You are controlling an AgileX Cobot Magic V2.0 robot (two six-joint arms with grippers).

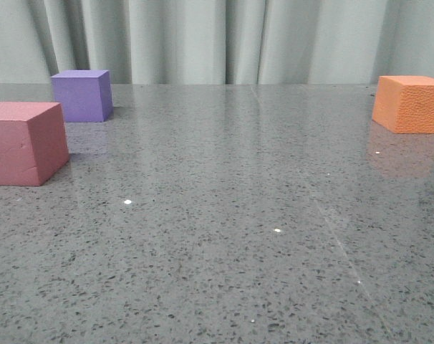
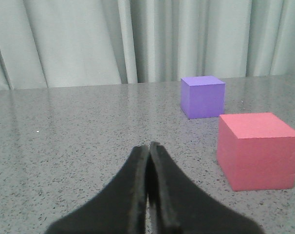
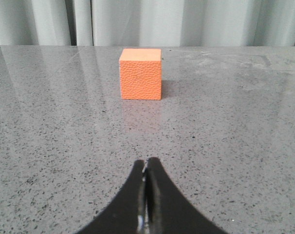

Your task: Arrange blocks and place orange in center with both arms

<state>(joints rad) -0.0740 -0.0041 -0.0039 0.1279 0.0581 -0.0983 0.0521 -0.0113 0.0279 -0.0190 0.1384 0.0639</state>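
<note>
My left pincer (image 2: 147, 146) is pressed fully closed with nothing in it, and the pink-red cube (image 2: 257, 151) sits on the grey table (image 2: 79, 126) just ahead and off to one side of its tips, the purple cube (image 2: 202, 96) farther off beyond it. My right pincer (image 3: 146, 163) is likewise closed and empty, with the orange cube (image 3: 140, 73) resting on the table straight ahead of its tips, well apart from them.

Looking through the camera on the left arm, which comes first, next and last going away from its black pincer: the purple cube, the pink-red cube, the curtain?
1. Pink-red cube: nearest to the left pincer, on the table ahead and off to one side.
2. Purple cube: behind the pink-red one, deeper on the table.
3. Curtain: farthest, hanging beyond the table's back edge.
</note>
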